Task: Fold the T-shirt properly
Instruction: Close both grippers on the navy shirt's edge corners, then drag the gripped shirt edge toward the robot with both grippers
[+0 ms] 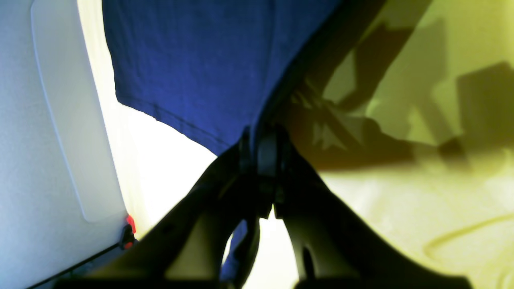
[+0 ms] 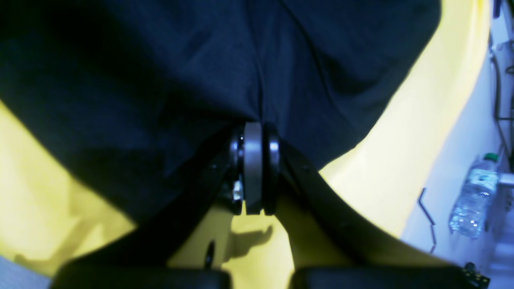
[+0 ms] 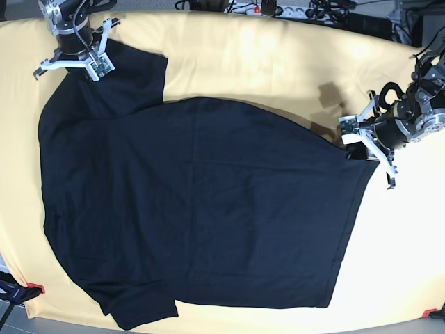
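Observation:
The black T-shirt [image 3: 201,209] is spread out with its far side held up off the yellow tablecloth [image 3: 278,62], collar side to the left and hem to the right. My left gripper [image 3: 353,145] is at the hem's far corner, on the right. In the left wrist view my left gripper [image 1: 261,138] is shut on the T-shirt's [image 1: 192,60] hemmed edge, which looks blue here and hangs well above the cloth. My right gripper [image 3: 75,64] sits on the far sleeve at top left. In the right wrist view my right gripper [image 2: 253,132] is shut on the T-shirt's [image 2: 160,80] dark fabric.
Cables and a power strip [image 3: 278,8] run along the table's far edge. Red clamps [image 3: 35,287] hold the cloth at the near corners. A water bottle [image 2: 476,196] lies off the table beside my right arm. A white panel [image 1: 60,120] stands beyond my left gripper.

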Robot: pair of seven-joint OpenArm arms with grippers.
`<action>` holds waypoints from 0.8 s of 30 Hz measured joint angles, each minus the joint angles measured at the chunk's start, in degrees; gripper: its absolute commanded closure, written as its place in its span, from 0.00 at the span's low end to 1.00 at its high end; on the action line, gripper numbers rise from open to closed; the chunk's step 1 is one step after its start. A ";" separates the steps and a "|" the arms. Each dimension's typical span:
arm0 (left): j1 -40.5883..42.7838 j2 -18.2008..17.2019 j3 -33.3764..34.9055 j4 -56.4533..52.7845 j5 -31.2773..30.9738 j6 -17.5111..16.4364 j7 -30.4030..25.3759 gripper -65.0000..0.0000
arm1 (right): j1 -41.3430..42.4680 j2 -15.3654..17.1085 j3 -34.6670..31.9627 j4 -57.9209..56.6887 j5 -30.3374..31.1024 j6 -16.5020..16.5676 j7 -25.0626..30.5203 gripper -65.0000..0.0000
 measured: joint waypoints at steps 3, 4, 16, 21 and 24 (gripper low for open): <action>0.00 0.02 0.02 0.00 -0.11 -0.02 0.50 1.00 | -0.11 0.00 0.00 0.46 0.13 0.02 -0.04 1.00; 0.00 0.00 0.02 0.00 -1.40 0.02 1.64 1.00 | -0.11 0.02 0.00 0.46 0.11 0.02 -0.04 1.00; 0.70 -2.08 0.02 5.97 -14.45 -5.09 12.41 1.00 | -6.01 4.28 0.00 0.46 -2.91 -1.62 -2.23 1.00; 2.40 -5.88 0.00 12.59 -18.05 -5.33 16.02 1.00 | -8.37 5.55 0.00 0.46 -3.13 -1.90 -3.82 1.00; 5.22 -7.39 -0.04 14.73 -18.25 -5.35 17.55 1.00 | -9.97 5.57 0.00 0.50 -3.15 -1.88 -4.83 1.00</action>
